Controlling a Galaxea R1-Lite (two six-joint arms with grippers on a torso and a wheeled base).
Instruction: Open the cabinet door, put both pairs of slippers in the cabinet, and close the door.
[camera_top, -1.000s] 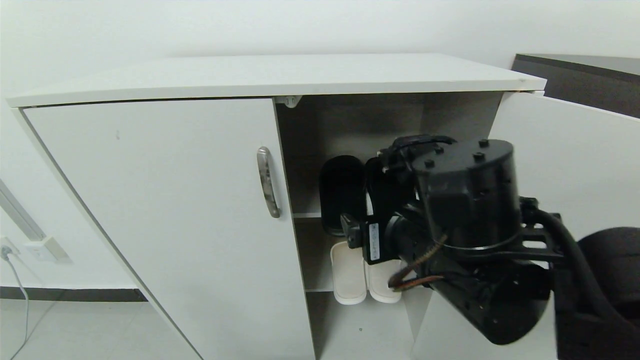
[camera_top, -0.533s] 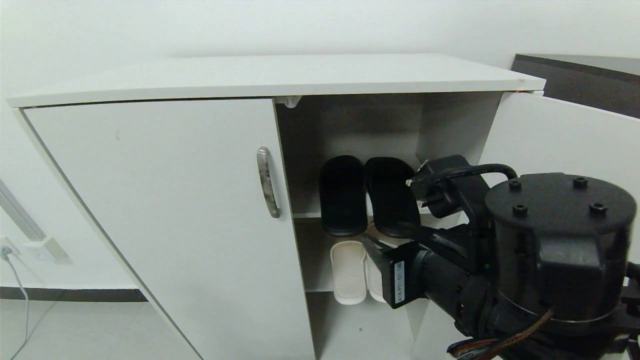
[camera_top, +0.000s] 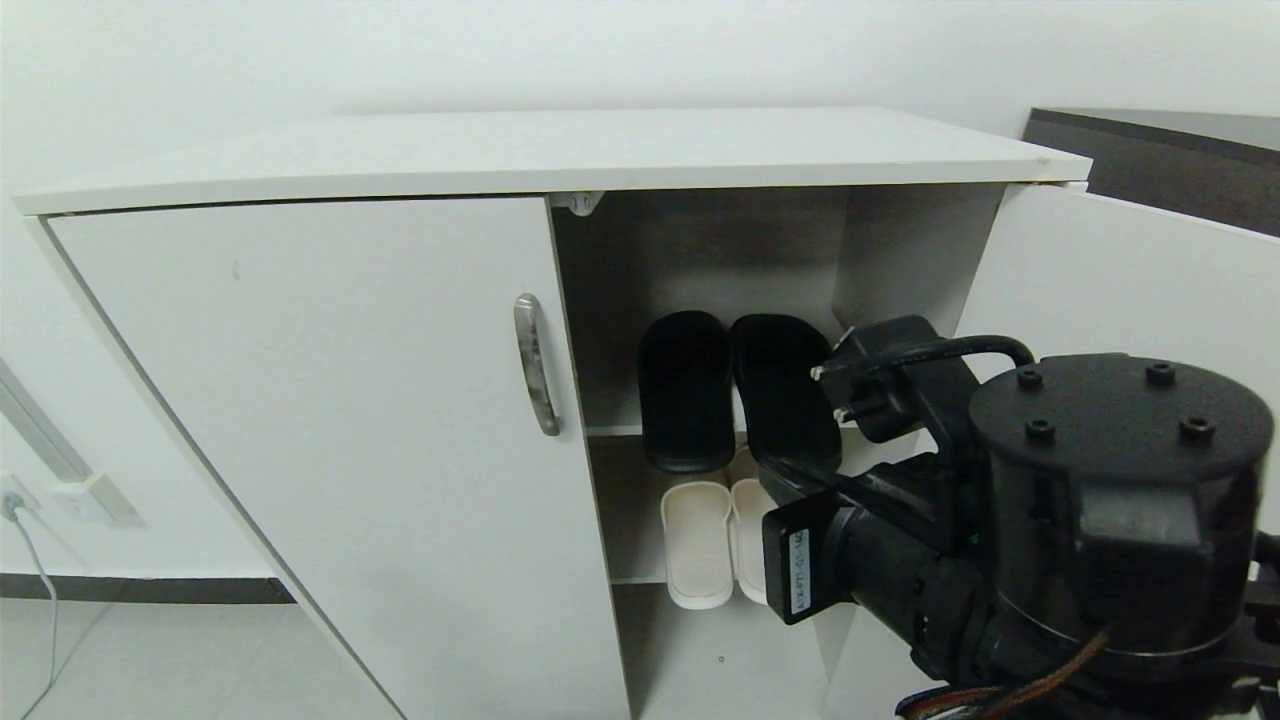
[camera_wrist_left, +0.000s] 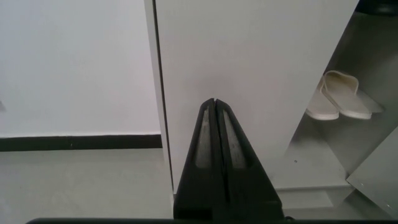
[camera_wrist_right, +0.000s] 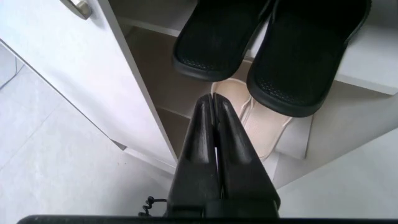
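The right gripper (camera_wrist_right: 214, 102), its jaws pressed together, sits just before the black slippers (camera_wrist_right: 292, 56) overhanging the upper shelf's (camera_wrist_right: 373, 71) front edge, seemingly not touching; white slippers (camera_wrist_right: 264, 127) lie below.

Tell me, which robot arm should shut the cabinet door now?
Probably right: the right gripper is by the open door, and the black slippers and white slippers are shelved. The left gripper faces the closed door, farther off.

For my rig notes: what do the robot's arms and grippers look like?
The right arm is black, with a bolted drum-shaped joint cap, a black cable, braided wires and a white label. The left gripper and right gripper have black tapering fingers.
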